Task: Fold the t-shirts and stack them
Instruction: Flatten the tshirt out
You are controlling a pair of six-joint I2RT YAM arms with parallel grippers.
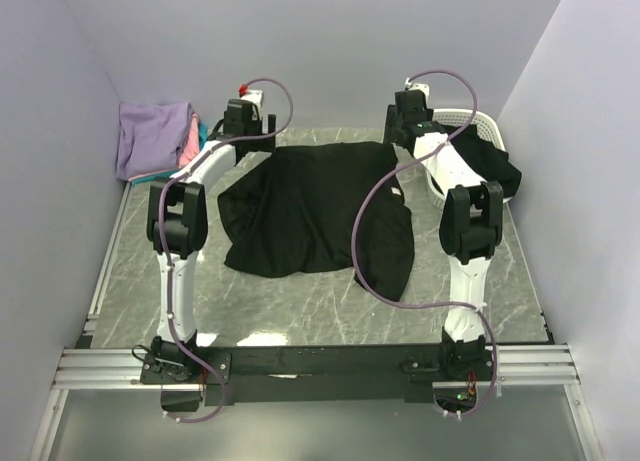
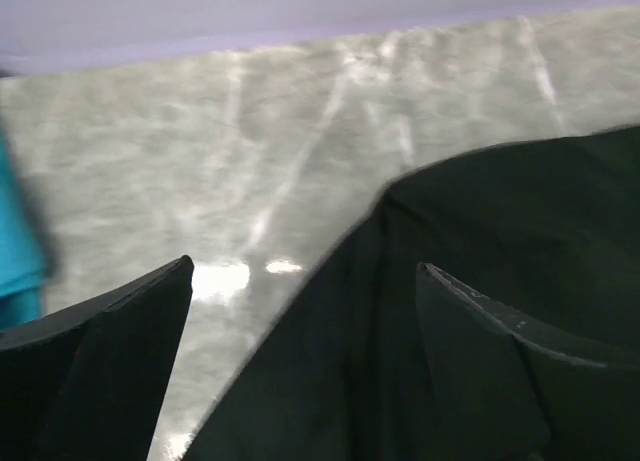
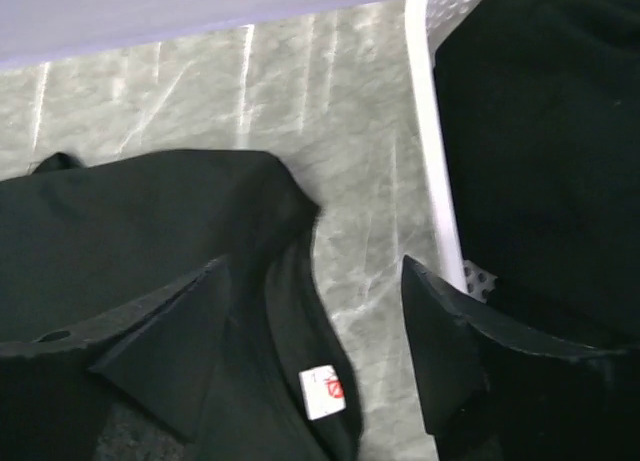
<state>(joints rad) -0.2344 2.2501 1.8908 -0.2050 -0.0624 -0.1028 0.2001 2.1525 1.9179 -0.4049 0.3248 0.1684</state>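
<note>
Top external: left gripper [image 2: 300,271] and right gripper [image 3: 315,266] gape empty over your spread black cloth t-shirt [image 1: 320,206], tabletop's far edge; next, regrasp and fold.

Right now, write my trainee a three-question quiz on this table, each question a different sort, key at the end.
1. True or false: the white basket is empty.
2. Where does the folded stack sit? A far left corner; B in the basket; C between the arm bases.
3. Fill in: the spread t-shirt is ___ in colour.
Key: 1 false; 2 A; 3 black.
</note>
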